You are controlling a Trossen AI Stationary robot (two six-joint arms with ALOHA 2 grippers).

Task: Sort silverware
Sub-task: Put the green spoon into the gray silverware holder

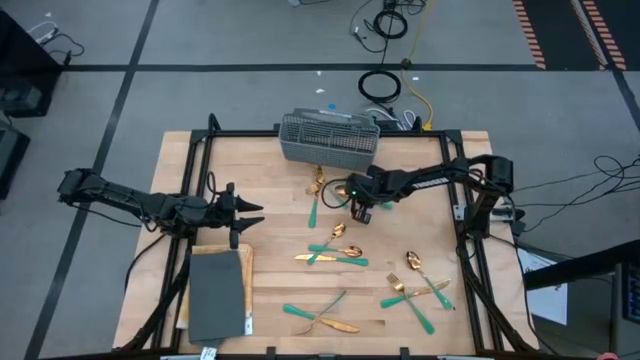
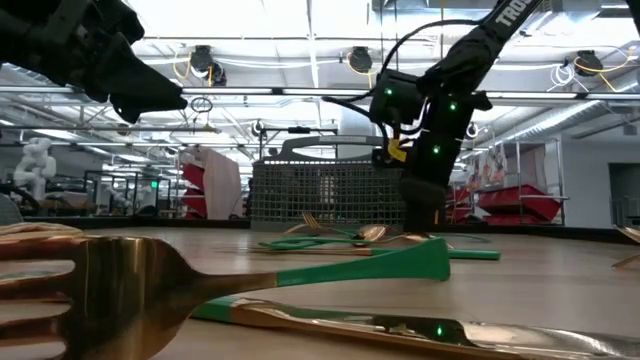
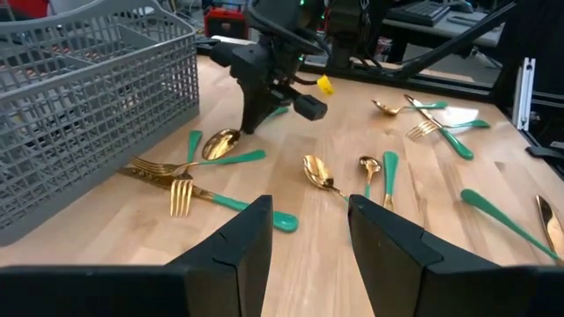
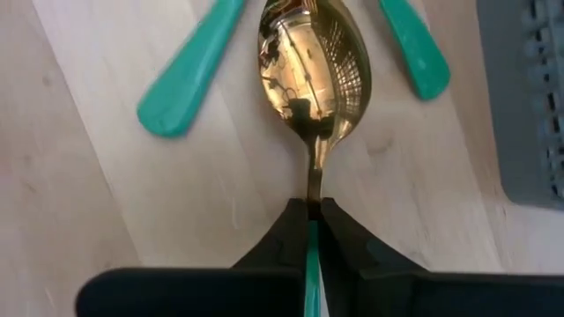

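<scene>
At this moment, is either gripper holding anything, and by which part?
The right gripper is shut on a spoon, pinching the neck where gold meets teal handle. The left gripper holds nothing.

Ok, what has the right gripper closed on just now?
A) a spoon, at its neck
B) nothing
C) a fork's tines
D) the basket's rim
A: in the right wrist view the right gripper is pinched shut on the spoon, right where its gold neck joins the teal handle.

A robotics lab or workshop: a wooden surface (image 1: 270,300) in a black metal frame (image 1: 190,170) stands on grey floor with taped lines (image 1: 120,95) and loose cables (image 1: 385,85); red bins (image 2: 515,205) line shelving under strip lights.
</scene>
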